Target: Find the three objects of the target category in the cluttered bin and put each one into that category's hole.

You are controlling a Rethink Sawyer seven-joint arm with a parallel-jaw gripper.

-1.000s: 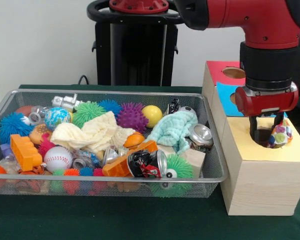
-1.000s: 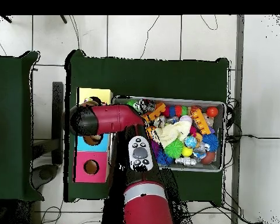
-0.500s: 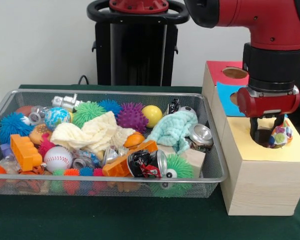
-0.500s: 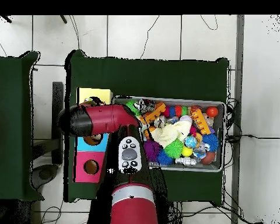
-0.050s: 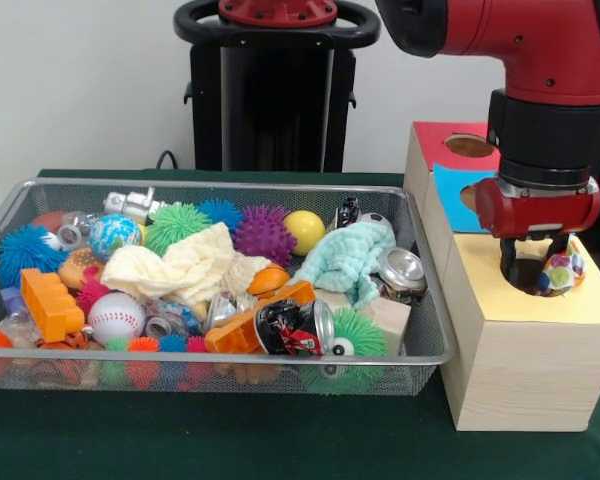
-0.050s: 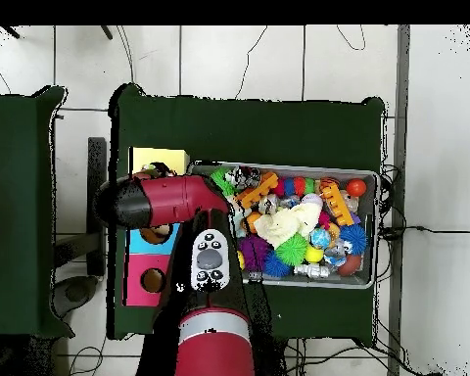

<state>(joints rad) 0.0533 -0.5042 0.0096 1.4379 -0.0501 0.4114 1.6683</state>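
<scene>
Black two-fingered gripper [image 5: 536,262] on the red and black arm [image 5: 540,110], hanging over the round hole [image 5: 525,275] in the yellow-topped pale wooden box [image 5: 520,350]. Fingers spread apart, holding nothing. Small multicoloured patchwork ball [image 5: 561,270] just beside one finger, resting at the hole's rim. Behind on the box, blue [image 5: 450,185] and red [image 5: 442,142] tops. Beside the box, silver wire-mesh bin [image 5: 210,290] crammed with spiky rubber balls, crushed cans, soft folded cloths and one smooth white baseball [image 5: 116,316].

1. The red and black arm [image 5: 540,60] comes down vertically from above.
2. The gripper [image 5: 536,268] points straight down, its dark fingers [image 5: 509,262] spread apart, one on each side.
</scene>
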